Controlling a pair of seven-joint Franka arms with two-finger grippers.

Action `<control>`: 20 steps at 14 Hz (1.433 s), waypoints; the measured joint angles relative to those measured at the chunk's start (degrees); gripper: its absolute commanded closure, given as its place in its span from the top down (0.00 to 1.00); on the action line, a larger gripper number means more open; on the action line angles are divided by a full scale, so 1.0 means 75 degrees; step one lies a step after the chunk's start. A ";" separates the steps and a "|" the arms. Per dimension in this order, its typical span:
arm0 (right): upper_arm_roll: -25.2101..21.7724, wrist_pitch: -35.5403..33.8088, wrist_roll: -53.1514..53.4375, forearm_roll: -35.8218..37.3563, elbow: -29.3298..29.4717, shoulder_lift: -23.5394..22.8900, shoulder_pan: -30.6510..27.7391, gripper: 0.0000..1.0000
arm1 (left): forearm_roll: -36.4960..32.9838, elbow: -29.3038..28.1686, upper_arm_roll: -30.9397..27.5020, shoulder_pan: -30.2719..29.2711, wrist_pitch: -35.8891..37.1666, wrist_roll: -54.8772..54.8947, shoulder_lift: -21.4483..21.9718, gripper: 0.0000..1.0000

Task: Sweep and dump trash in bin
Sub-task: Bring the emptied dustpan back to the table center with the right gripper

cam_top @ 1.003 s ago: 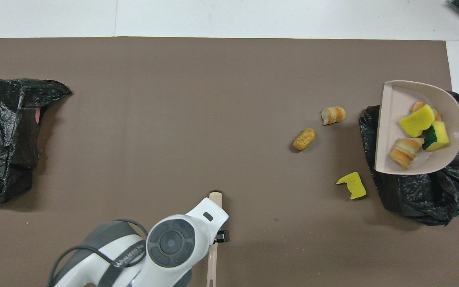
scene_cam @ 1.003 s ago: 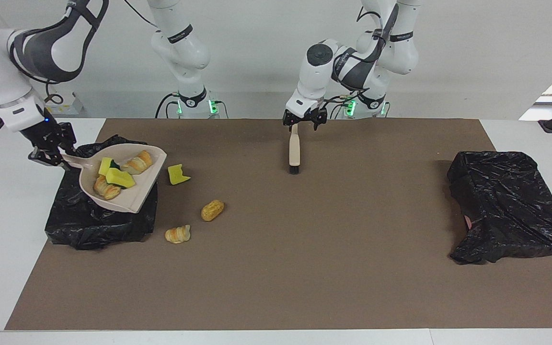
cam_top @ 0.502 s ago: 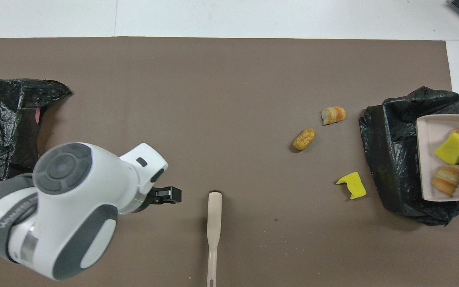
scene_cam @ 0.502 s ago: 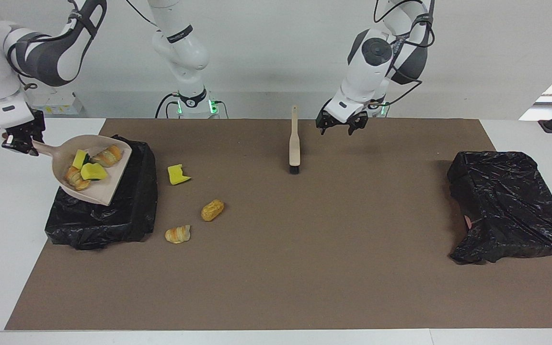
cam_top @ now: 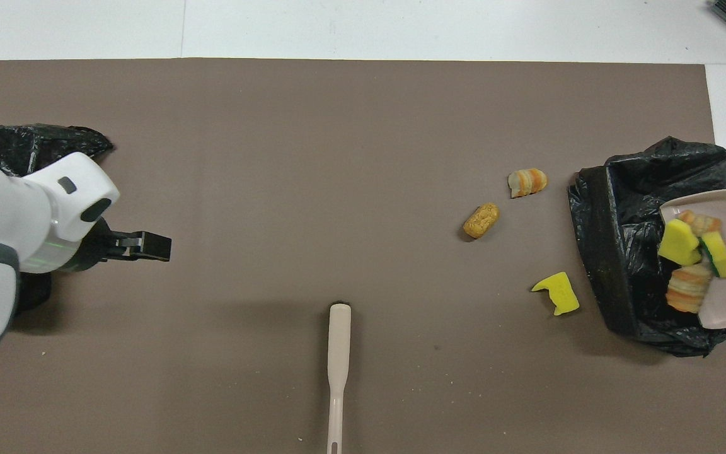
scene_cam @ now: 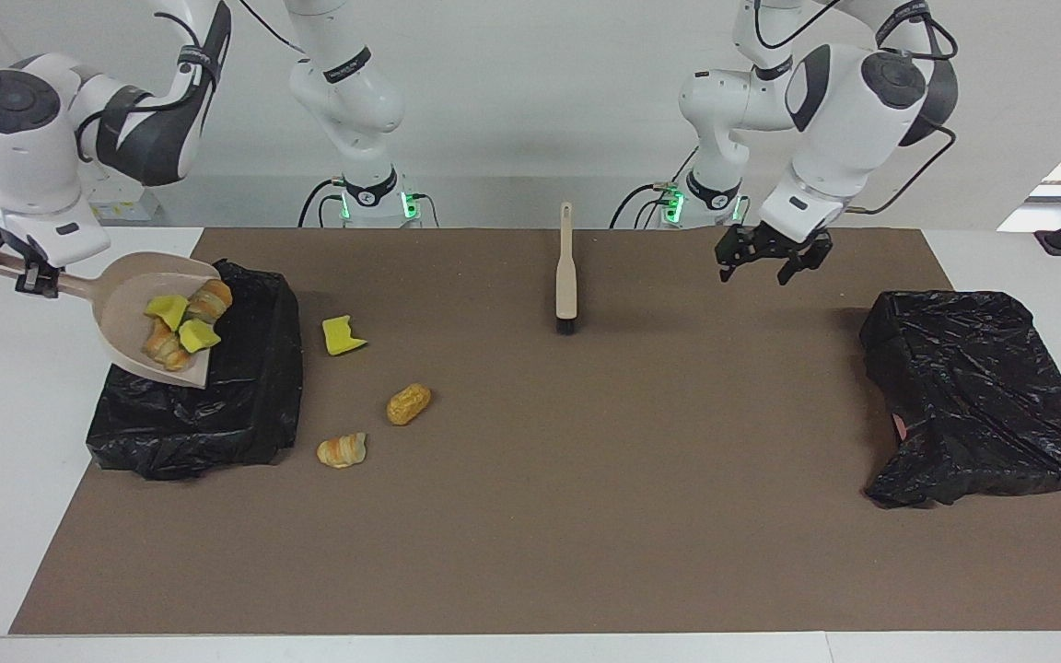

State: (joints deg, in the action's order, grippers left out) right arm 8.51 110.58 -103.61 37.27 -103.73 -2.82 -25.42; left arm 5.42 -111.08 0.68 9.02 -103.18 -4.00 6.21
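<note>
Meanwhile right jaws (scene_cam: 33, 276) pinch the tilted dustpan (scene_cam: 130, 318) handle over the bin (scene_cam: 245, 405); left jaws (scene_cam: 763, 262) hover spread.

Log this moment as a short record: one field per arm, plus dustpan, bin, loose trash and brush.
right gripper: shut on the dustpan handle, over the table edge beside the bin
dustpan: tilted, mouth down over the bin, four trash pieces inside
bin: black-bagged, at the right arm's end
loose trash: yellow sponge chunk, peanut, croissant on the mat beside the bin
brush: lying on the mat, untouched
left gripper: open, empty, in the air over the mat
second black bag: at the left arm's end
</note>
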 measured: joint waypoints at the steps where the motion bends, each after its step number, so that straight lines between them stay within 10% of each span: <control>1: 0.0004 -0.0058 0.0243 0.0301 -0.0001 0.0000 0.0182 0.00 | -0.0095 0.0326 -0.0002 -0.0218 0.0127 0.0205 -0.0155 1.00; 13: 0.0142 -0.1080 0.1858 0.1267 0.0123 0.1060 0.0841 0.00 | -0.0408 0.2397 0.0070 -0.1088 0.2073 0.0314 -0.0686 1.00; 20: 0.0428 -0.1832 0.6165 -0.1203 0.0118 0.0960 0.2461 0.00 | -0.0408 0.2396 0.0115 -0.1065 0.2000 0.0320 -0.0687 1.00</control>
State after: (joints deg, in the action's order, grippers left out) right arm 11.72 96.83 -57.37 28.25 -102.84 4.38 -6.96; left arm 2.37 -93.11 1.54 1.03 -88.18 -1.61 1.06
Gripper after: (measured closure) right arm 0.670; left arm 0.000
